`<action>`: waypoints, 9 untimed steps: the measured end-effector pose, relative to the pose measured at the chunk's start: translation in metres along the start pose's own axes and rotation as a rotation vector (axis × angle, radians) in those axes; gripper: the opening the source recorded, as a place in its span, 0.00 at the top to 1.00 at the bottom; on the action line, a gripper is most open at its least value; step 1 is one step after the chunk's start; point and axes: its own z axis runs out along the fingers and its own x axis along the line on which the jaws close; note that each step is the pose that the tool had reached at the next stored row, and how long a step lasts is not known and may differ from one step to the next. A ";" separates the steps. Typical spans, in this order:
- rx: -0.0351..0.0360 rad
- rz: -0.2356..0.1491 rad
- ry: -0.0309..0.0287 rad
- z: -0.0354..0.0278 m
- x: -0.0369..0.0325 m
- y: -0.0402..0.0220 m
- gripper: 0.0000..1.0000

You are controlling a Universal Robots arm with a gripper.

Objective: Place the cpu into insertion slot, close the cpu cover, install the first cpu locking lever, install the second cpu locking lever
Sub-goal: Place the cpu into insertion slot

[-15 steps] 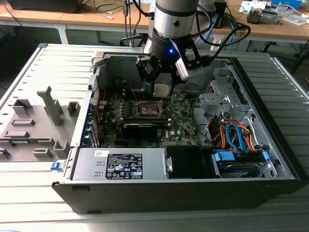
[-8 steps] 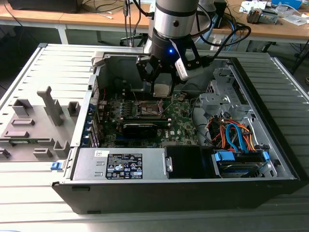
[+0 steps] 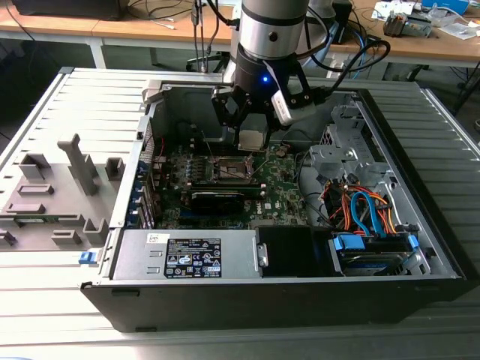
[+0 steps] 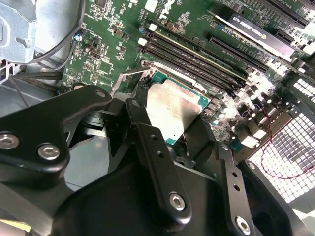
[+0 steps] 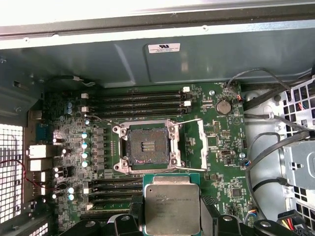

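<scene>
One black pincer [image 3: 251, 129] hangs from the arm [image 3: 270, 30] in the upper middle of the exterior view, and we see it clamped on the cpu [image 3: 250, 141], a finger pressing on each of two opposite edges. The cpu is held flat, silvery face up, in the air over the green motherboard [image 3: 281, 187] inside the open computer case [image 3: 262, 292], which rests on the grey slatted table [image 3: 442, 142]. Just below the cpu in that view sits the insertion slot [image 3: 229, 169], and the two do not touch. In the first wrist view we look onto the insertion slot [image 5: 147, 146]: its dark brownish centre is bare, and the cpu cover [image 5: 203, 147] is swung open off it, on the side toward the round coin battery [image 5: 224, 105]. The cover touches neither the cpu nor the pincer. The cpu [image 5: 172, 206] shows nearer the camera than the slot, apart from it, with black fingers [image 5: 134, 219] against its sides. Long black memory slots [image 5: 138, 101] run beyond the socket. In the second wrist view the cpu [image 4: 172, 110] sits between the black fingers [image 4: 140, 123], a green edge showing round its metal lid. At the exterior view's left, grey fixture blocks [image 3: 56, 191] stand on the table; in the lower middle a grey power supply [image 3: 187, 256] lies along the case's near wall, and orange and blue cables [image 3: 367, 210] bunch at the lower right.
</scene>
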 end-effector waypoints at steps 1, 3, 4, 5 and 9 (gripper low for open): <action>0.0000 0.001 -0.0001 0.0000 0.0000 0.0000 0.45; -0.0001 0.005 -0.0004 0.0000 0.0000 0.0000 0.45; -0.0001 0.005 -0.0005 0.0000 0.0000 0.0000 0.45; -0.0002 0.006 -0.0006 0.0000 0.0000 0.0000 0.45; -0.0002 0.011 -0.0010 0.0000 0.0000 0.0000 0.45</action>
